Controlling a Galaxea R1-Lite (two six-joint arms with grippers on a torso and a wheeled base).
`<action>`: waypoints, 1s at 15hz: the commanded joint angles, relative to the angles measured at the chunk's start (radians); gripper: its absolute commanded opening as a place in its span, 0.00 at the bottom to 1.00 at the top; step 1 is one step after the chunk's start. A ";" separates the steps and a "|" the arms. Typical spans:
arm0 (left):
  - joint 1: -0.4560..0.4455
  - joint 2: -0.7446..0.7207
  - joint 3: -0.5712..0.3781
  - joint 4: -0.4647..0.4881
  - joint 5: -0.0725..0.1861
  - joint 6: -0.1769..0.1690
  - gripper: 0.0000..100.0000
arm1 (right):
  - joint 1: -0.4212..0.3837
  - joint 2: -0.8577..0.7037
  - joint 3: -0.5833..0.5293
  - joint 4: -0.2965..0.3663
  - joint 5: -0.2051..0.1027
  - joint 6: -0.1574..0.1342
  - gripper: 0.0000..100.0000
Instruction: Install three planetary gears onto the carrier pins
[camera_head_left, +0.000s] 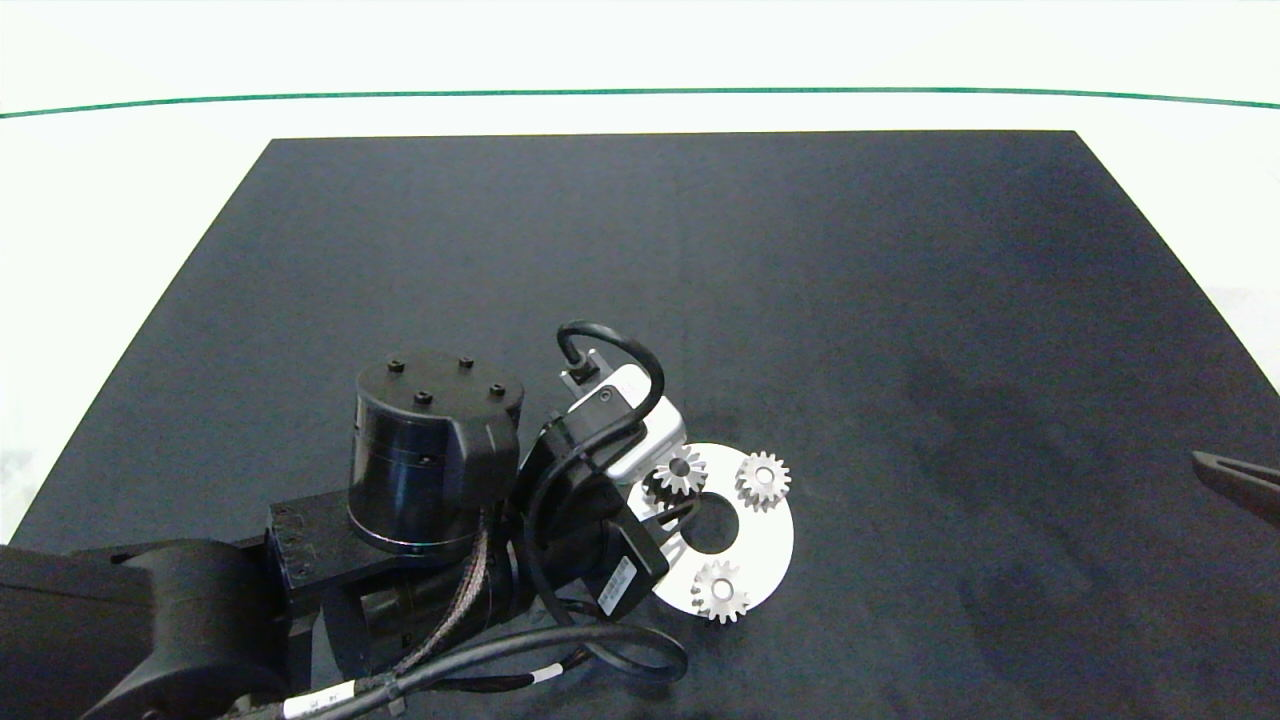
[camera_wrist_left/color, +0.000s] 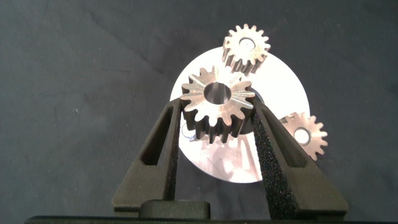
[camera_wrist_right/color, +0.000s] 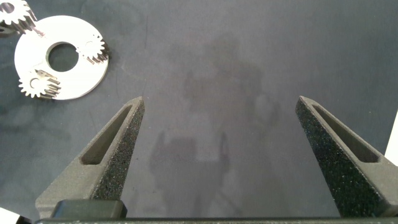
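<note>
So the third small silver-white toothed metal gear (camera_wrist_left/color: 217, 103) is the one that matters, and I've got it pinched between the two grey foam-faced fingers of the left gripper (camera_wrist_left/color: 217, 127), jaws closed snug on its toothed flanks with the bore facing up at the wrist camera. In the head view it sits just right of centre, lower half of the frame, right over the upper-left rim of the flat white ring-shaped carrier disc (camera_head_left: 770, 545).

Its two siblings look seated already: one gear (camera_head_left: 763, 480) on the disc's upper right, another gear (camera_head_left: 719, 590) at the bottom edge, each with a pale pin end showing in its hole.

What the next bit hinges on, as I read it, is whether the held gear's bore is square over the last pin. I honestly can't see that pin; the gear hides it in both the head and left wrist views. The gear's axis looks close to vertical, maybe tipped a hair toward the camera, so I'd want it plumb before pressing down. I can't tell if it's already started on the peg.

The right gripper (camera_wrist_right/color: 217, 149) is way off at the right edge of the head frame, fingers spread wide, holding nothing, hovering over the black mat (camera_head_left: 900, 300). Left arm is clearly the near one.
</note>
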 joint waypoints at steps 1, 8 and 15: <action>0.017 0.026 0.003 -0.006 0.001 0.005 0.19 | 0.001 -0.002 0.000 0.002 -0.002 -0.001 1.00; 0.075 0.031 0.004 -0.006 -0.007 0.057 0.19 | 0.001 -0.002 0.000 0.002 0.000 -0.001 1.00; 0.075 0.028 0.036 -0.007 -0.007 0.064 0.19 | 0.001 -0.002 -0.002 0.002 0.000 -0.001 1.00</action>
